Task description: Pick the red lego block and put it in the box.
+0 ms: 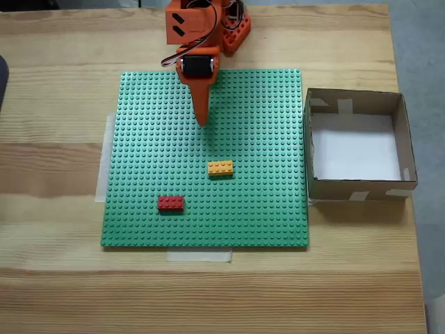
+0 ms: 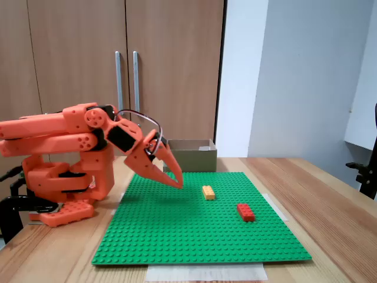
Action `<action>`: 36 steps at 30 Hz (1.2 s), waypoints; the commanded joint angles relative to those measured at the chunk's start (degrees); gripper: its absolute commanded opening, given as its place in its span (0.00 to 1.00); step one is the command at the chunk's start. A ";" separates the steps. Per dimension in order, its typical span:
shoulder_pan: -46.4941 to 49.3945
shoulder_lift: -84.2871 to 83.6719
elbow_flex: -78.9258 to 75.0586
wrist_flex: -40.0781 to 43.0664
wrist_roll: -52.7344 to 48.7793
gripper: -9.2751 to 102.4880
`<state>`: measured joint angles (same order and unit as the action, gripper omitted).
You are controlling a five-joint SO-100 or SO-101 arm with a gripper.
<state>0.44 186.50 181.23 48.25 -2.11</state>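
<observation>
The red lego block (image 1: pixel 170 203) (image 2: pixel 245 211) lies flat on the green studded baseplate (image 1: pixel 153 153) (image 2: pixel 194 236), near its front left in the top-down fixed view. The box (image 1: pixel 360 191) (image 2: pixel 189 158), brown cardboard with a white bottom, stands beside the plate's right edge in that view and behind the plate in the side fixed view. My orange gripper (image 1: pixel 202 120) (image 2: pixel 177 184) hangs above the plate's rear part, pointing down, jaws shut with nothing in them. It is well apart from the red block.
An orange-yellow brick (image 1: pixel 220 168) (image 2: pixel 208 192) lies on the plate between the gripper and the red block. The arm's base (image 1: pixel 233 31) (image 2: pixel 65 194) stands at the table's back edge. Tape strips (image 1: pixel 199 255) hold the plate to the wooden table (image 1: pixel 55 292).
</observation>
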 commanded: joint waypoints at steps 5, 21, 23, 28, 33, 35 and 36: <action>-0.09 -1.41 -1.05 0.09 0.26 0.08; -0.09 -18.11 -17.05 -2.02 -0.35 0.08; 0.09 -21.18 -19.69 -1.49 -0.35 0.08; 1.41 -28.56 -27.42 -0.35 -0.26 0.07; 2.90 -36.91 -37.27 1.05 -0.26 0.07; 3.34 -40.69 -42.19 2.64 0.35 0.07; 3.60 -42.45 -44.38 3.25 0.62 0.07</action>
<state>3.16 147.66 144.32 50.27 -2.29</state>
